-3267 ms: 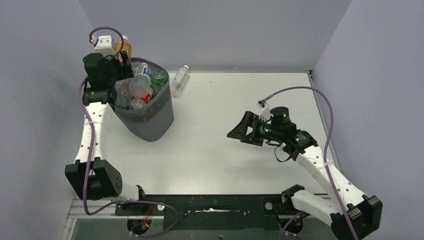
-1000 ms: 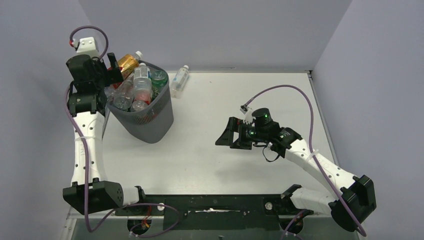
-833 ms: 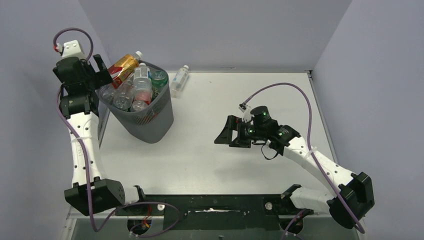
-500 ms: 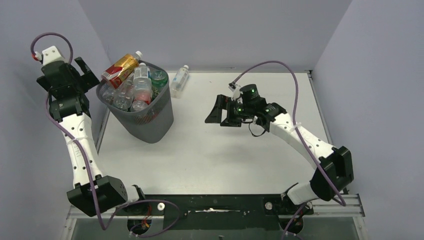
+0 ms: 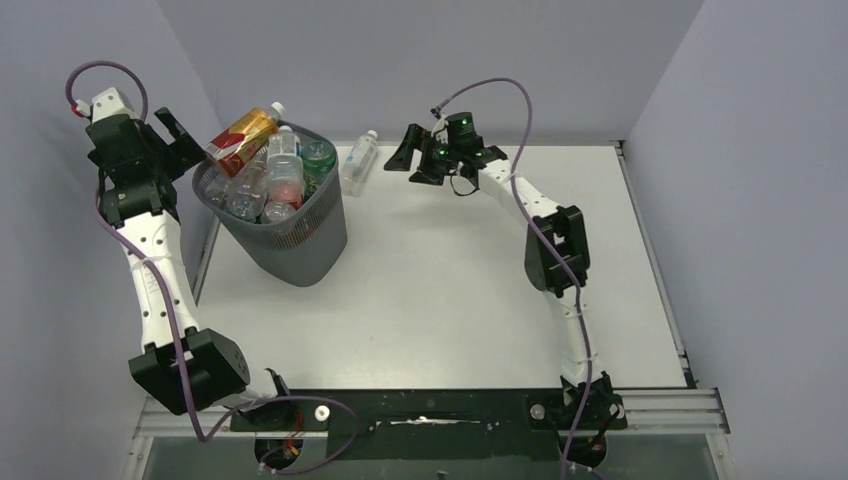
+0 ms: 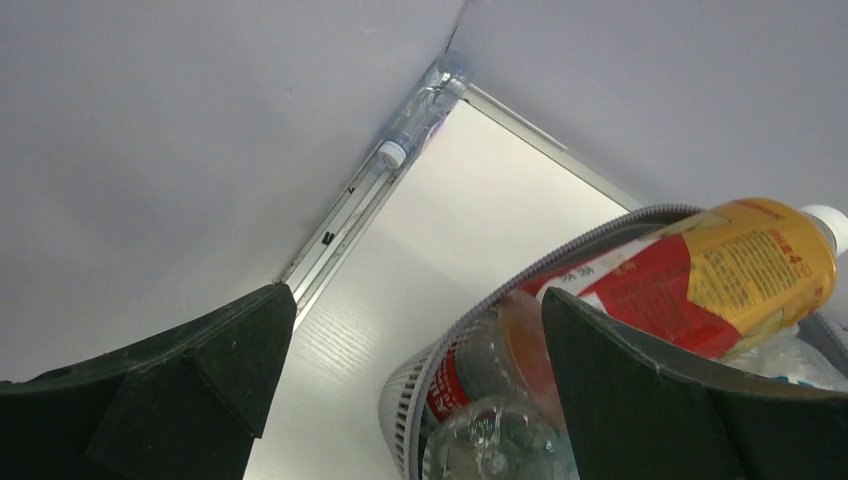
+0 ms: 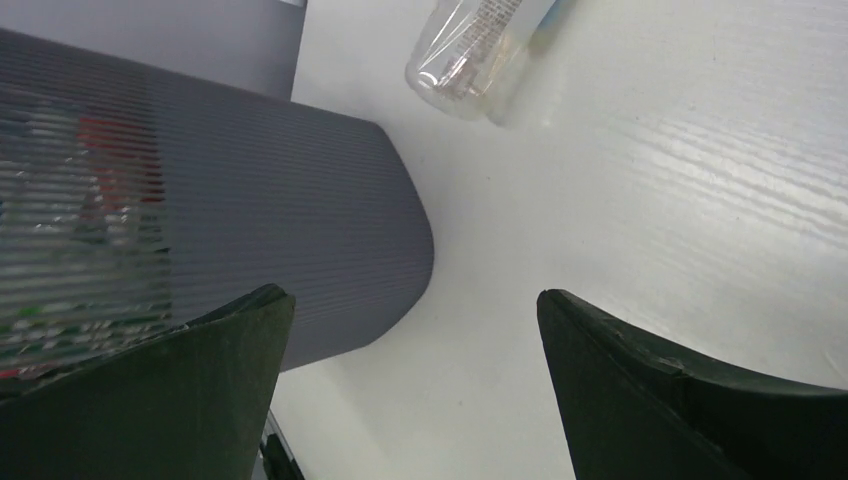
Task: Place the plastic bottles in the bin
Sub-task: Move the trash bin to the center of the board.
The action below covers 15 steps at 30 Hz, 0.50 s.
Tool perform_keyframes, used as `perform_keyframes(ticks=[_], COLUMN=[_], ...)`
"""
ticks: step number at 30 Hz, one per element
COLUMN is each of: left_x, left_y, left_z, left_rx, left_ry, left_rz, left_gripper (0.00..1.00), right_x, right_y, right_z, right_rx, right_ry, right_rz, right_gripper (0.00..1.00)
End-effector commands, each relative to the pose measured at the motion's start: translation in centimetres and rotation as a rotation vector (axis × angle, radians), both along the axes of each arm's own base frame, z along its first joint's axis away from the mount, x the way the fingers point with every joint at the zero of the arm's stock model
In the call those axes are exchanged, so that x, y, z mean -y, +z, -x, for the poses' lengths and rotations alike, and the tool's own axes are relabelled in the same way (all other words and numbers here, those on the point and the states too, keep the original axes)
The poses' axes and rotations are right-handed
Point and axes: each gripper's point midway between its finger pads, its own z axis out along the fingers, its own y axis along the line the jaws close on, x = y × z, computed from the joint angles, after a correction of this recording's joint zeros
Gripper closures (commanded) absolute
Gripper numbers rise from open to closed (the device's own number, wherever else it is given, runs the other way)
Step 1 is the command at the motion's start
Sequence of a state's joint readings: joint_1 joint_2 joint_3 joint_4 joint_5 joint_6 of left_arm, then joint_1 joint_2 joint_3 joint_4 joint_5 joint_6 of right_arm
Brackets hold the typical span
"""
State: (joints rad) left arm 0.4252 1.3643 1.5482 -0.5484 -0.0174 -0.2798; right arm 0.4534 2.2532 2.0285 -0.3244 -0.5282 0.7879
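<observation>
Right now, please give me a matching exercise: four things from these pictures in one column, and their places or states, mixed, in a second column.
1 yellow-red bottle
2 lone clear bottle
3 left pincer
4 bin

A open, empty
B full of bottles
C lying on the table
D topmost, poking over the rim

Pairs: 1-D, 2-C, 3-A, 4-B

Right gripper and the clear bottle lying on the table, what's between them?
Only bare tabletop separates right gripper from clear bottle, per right wrist view.
</observation>
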Motion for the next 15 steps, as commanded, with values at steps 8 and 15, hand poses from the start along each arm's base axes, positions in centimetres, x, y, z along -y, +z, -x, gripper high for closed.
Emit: perform_keyframes(ticks=[8,15], left_x=[-2.9,-4.4], left_y=[0.0,-3.0], left_z=[-2.2,-0.2], left_rx=[0.007,-0.030], left_ry=[0.059,0.154], left_rz=[-0.006,0.001], left_gripper=[0.03,0.03], right_x=[0.0,2.3], right_y=[-1.6,-2.8], right_z=[1.2,6.9], right_rx=[-0.010,-0.041], right_ry=[0.039,0.063], right_rz=[-0.040,0.041], right_gripper=[0.02,0.02])
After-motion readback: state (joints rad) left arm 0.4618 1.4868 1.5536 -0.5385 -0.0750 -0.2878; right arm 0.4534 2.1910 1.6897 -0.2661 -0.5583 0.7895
